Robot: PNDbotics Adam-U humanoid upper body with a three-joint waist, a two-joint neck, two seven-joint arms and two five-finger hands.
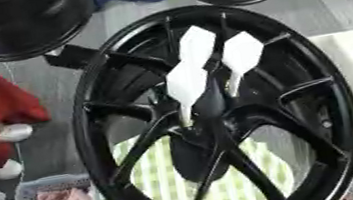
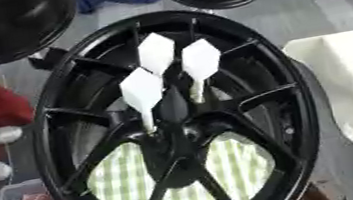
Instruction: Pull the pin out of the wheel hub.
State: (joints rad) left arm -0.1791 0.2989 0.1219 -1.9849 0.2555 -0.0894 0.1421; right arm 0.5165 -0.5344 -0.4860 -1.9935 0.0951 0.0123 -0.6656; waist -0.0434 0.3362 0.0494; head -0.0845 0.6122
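- Neither hand of the robot shows in the left eye view or the right eye view, so I cannot tell how far open either hand is, or whether it has hold of anything.
- One black wheel hub (image 1: 218, 115) fills the middle of both views; its spokes run out from a centre that sits a little below the middle of the picture.
- Three white pins stand in this centre, each with a thin stem and a wide, flat, diamond-shaped head.
- Left pin (image 1: 186, 84) is at about 11 o'clock from the centre, and its stem goes down to the hub.
- Middle pin (image 1: 198, 45) is the highest one, near 12 o'clock.
- Right pin (image 1: 242, 53) is at about 1 o'clock, just beside the middle one.
- As far as the pictures show, all three pins are seated in the hub and none lies beside it. How many pins the hub carried at other times, I cannot judge from one moment.
- My judgement is that pins remain to be pulled, since three are in place and no hand is near them.
- Under the wheel lies a green and white checked cloth (image 1: 161, 175), seen between the lower spokes at 6 o'clock.
- Two other black rims (image 1: 22, 22) are at 10 and 1 o'clock, far from the pins.
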